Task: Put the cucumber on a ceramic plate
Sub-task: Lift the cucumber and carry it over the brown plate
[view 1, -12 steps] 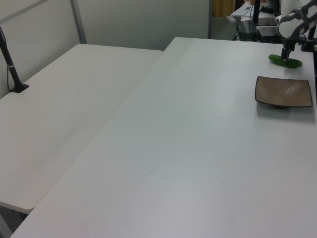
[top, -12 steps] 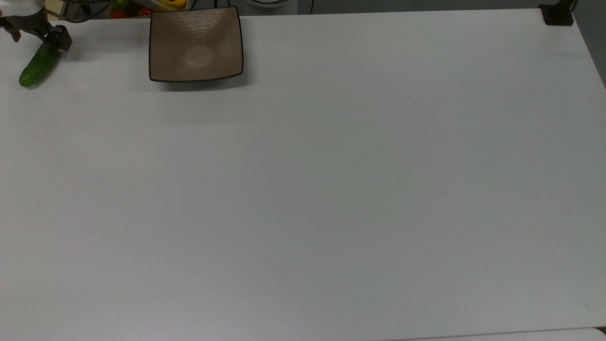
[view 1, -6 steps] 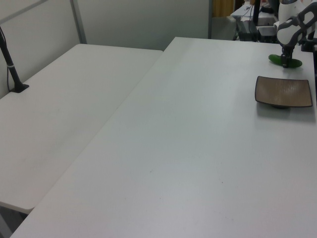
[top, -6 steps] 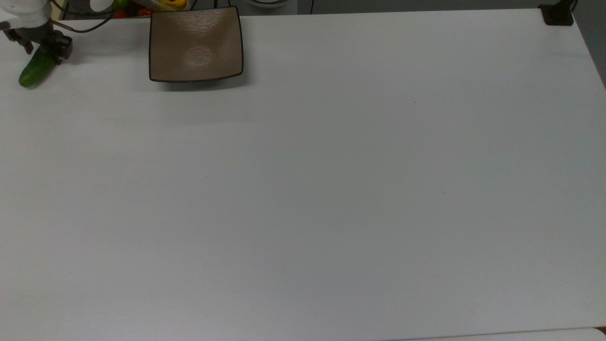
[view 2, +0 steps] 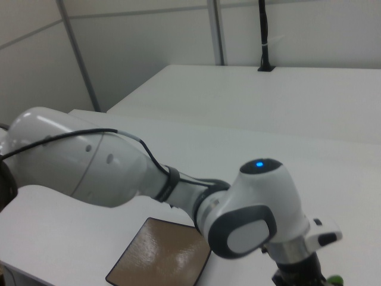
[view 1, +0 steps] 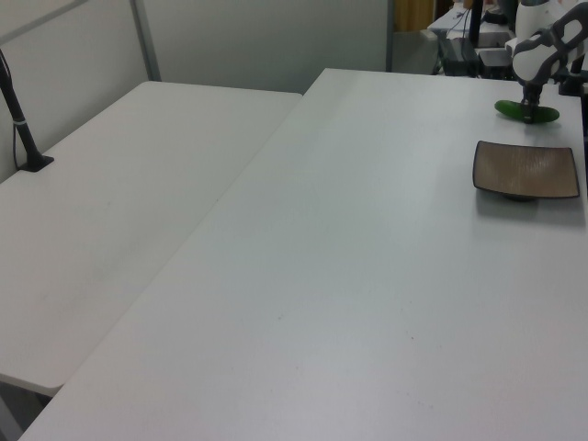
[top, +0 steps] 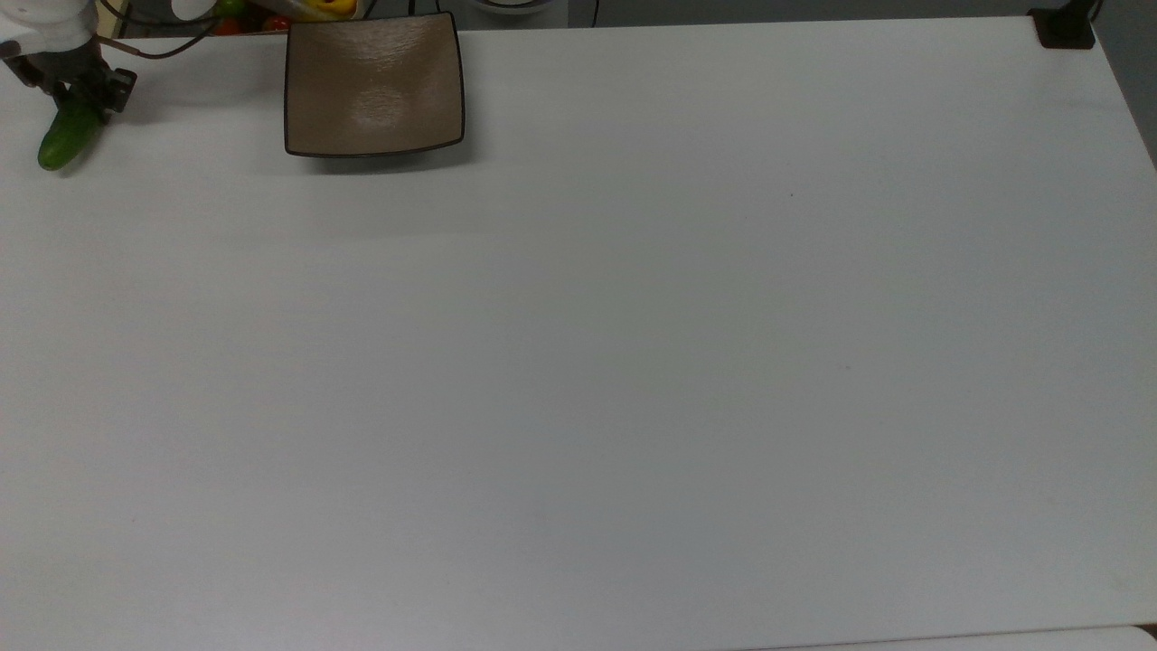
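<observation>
The dark green cucumber (top: pixel 61 140) lies on the white table (top: pixel 633 362) near the top view's far left edge, well to the left of the ceramic plate (top: pixel 372 86). My gripper (top: pixel 81 93) comes down over the cucumber's middle, its black fingers pressed against both sides. In the left view the gripper (view 1: pixel 530 104) sits on the cucumber (view 1: pixel 526 112), just behind the empty plate (view 1: pixel 525 169). In the right view the white arm (view 2: pixel 250 220) hides most of the cucumber (view 2: pixel 334 279), beside the plate (view 2: pixel 161 257).
Colourful fruits (top: pixel 271 14) and cables lie behind the plate at the table's back edge. A black post base (top: pixel 1065 27) stands at the top view's far right corner. A second white table (view 1: pixel 110 211) with a black post (view 1: pixel 20 119) adjoins in the left view.
The fingers have narrowed from wide apart to tight around the cucumber's middle. The cucumber has shifted slightly; the plate has not moved.
</observation>
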Controlling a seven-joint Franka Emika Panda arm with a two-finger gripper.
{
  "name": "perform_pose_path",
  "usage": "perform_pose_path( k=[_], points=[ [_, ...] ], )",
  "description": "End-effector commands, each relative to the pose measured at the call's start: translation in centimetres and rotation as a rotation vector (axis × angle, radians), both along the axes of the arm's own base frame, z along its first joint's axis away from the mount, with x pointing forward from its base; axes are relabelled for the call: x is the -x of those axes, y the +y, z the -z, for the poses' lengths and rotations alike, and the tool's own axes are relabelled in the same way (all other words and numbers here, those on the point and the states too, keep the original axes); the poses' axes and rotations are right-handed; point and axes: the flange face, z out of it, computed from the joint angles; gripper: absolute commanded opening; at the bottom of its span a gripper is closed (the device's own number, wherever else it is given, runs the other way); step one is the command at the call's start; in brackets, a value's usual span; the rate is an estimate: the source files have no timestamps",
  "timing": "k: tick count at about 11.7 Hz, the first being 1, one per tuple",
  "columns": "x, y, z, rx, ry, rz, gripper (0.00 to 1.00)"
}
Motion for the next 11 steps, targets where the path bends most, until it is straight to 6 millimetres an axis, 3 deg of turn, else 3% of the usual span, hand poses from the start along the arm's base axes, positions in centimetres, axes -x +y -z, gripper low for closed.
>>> perform_pose_path(
  k=[1, 3, 4, 8, 10, 11],
  points=[
    [-0.7, 3.3, -5.0, -0.106, -0.08, -0.006, 0.09],
    [-1.8, 5.1, -7.8, -0.141, -0.156, -0.009, 0.1],
    [-2.5, 7.2, -8.8, -0.19, -0.151, -0.019, 0.1],
    [-2.4, 12.7, -12.8, -0.308, -0.103, -0.071, 0.1],
    [-1.1, 14.4, -13.0, -0.351, -0.086, -0.087, 0.1],
    [-0.1, 15.8, -11.8, -0.37, -0.075, -0.109, 0.1]
  ],
)
